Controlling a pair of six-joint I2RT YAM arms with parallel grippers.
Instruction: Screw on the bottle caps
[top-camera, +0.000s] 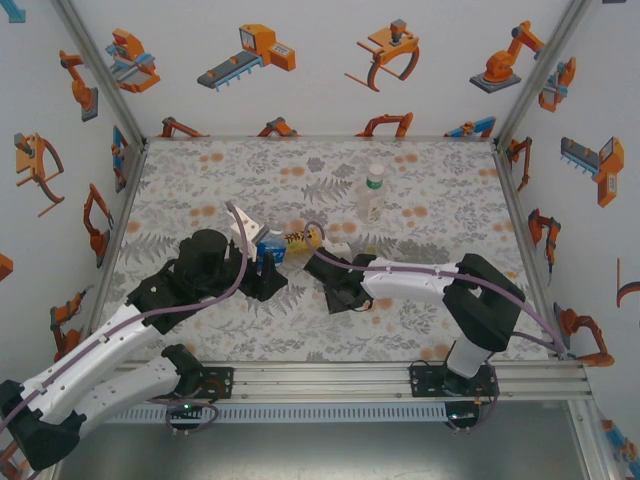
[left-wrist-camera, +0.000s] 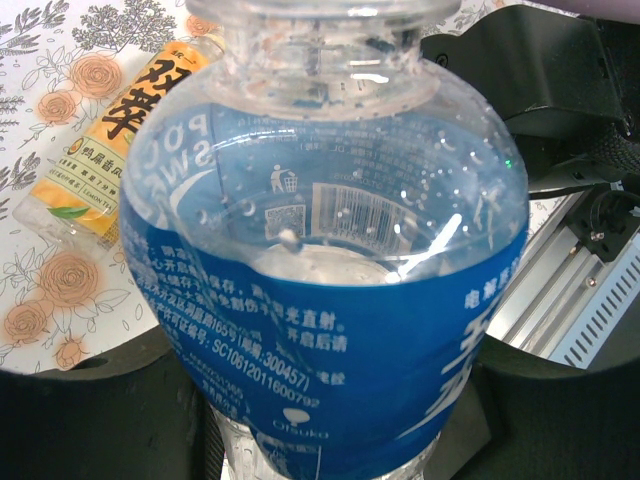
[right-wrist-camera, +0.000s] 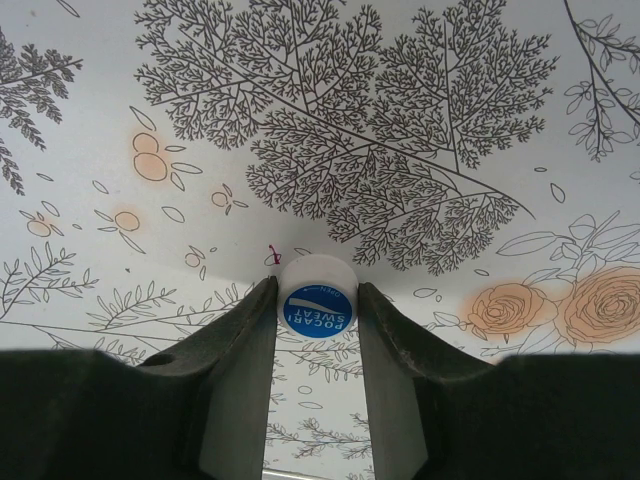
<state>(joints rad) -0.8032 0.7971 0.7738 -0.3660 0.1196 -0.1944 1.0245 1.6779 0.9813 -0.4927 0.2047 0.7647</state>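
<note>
My left gripper (top-camera: 267, 268) is shut on the clear bottle with the blue label (left-wrist-camera: 330, 330) and holds it upright. Its neck is open at the top of the left wrist view, with dark fingers (left-wrist-camera: 150, 420) at both lower sides. The yellow-labelled bottle (left-wrist-camera: 110, 140) lies on its side on the mat just behind it (top-camera: 298, 240). A pale bottle with a green-white label (top-camera: 371, 195) stands farther back. My right gripper (right-wrist-camera: 316, 312) is low on the mat, shut on a white bottle cap (right-wrist-camera: 316, 296) with a blue printed top.
The floral mat (top-camera: 450, 200) covers the table, boxed in by white walls printed with orange robots. An aluminium rail (top-camera: 400, 375) runs along the near edge. The right arm's black body (left-wrist-camera: 540, 80) sits close to the held bottle.
</note>
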